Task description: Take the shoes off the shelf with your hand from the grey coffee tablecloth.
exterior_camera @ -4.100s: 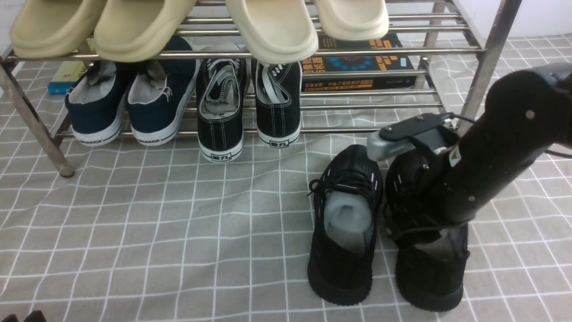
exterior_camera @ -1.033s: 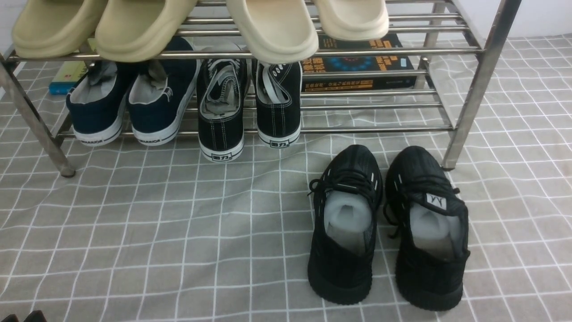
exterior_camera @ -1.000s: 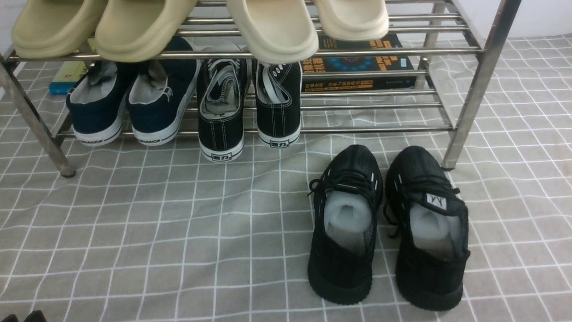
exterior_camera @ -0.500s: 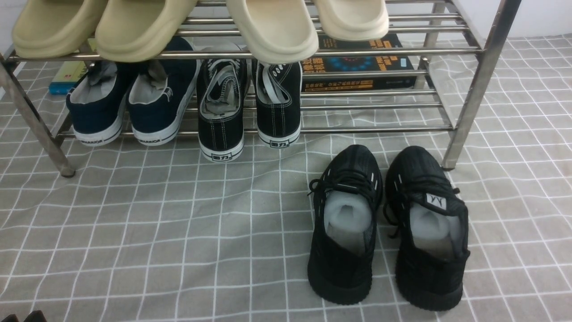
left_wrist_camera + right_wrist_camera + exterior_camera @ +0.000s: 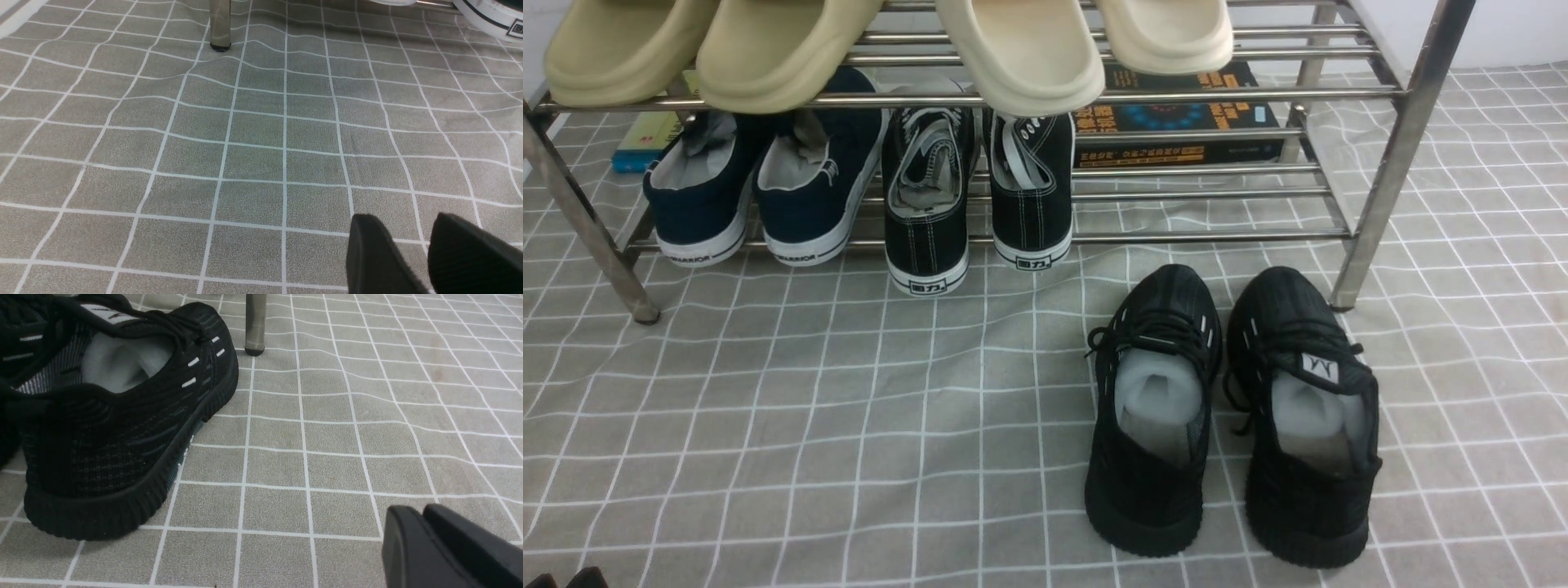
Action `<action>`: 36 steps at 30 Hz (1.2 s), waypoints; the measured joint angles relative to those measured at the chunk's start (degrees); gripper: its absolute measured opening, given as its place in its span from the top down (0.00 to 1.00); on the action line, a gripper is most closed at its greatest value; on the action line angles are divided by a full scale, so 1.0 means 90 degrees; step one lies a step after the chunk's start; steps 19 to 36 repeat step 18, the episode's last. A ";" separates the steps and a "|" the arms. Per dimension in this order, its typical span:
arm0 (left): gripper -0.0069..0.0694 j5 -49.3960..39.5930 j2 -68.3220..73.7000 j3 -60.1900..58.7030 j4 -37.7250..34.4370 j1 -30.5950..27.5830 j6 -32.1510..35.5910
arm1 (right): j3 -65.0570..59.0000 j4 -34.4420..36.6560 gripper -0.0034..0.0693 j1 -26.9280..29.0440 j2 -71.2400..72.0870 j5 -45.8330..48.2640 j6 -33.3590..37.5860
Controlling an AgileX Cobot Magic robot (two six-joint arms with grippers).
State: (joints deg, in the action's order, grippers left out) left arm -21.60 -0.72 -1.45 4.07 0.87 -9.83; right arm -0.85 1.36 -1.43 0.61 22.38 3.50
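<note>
The two all-black knit sneakers stand side by side on the grey grid tablecloth (image 5: pixel 849 408), heels toward me, just in front of the shelf's right end. The left one (image 5: pixel 1143 490) and the right one (image 5: pixel 1307 506) are both free of any gripper. The steel shelf (image 5: pixel 1380 188) stands behind them. My right gripper (image 5: pixel 414 510) is shut and empty, low over the cloth beside the right sneaker (image 5: pixel 122 428). My left gripper (image 5: pixel 402 220) is open and empty over bare cloth near the shelf's left leg (image 5: pixel 220 24). Only its dark tips (image 5: pixel 572 576) show in the front view.
On the lower tier sit navy shoes with white soles (image 5: pixel 760 188) and black canvas shoes with white soles (image 5: pixel 980 196). Beige slippers (image 5: pixel 792 49) lie on the upper tier. Books (image 5: pixel 1176 114) lie behind the shelf's right part. The shelf's right leg (image 5: pixel 255 322) stands near the sneaker's toe.
Four seconds ago my right arm was over the right sneaker; it has since pulled back out of the front view. Over the last second nothing has moved.
</note>
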 joint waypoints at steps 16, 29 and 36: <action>0.59 0.0000 0.0000 0.0000 0.0000 0.0000 0.0000 | 0.0000 -0.0016 0.82 0.0000 0.0000 0.0002 0.0000; 0.59 0.0000 0.0000 0.0000 0.0000 0.0000 0.0000 | 0.0000 -0.0016 0.82 0.0000 0.0000 0.0002 0.0000; 0.59 0.0000 0.0000 0.0000 0.0000 0.0000 0.0000 | 0.0000 -0.0016 0.82 0.0000 0.0000 0.0002 0.0000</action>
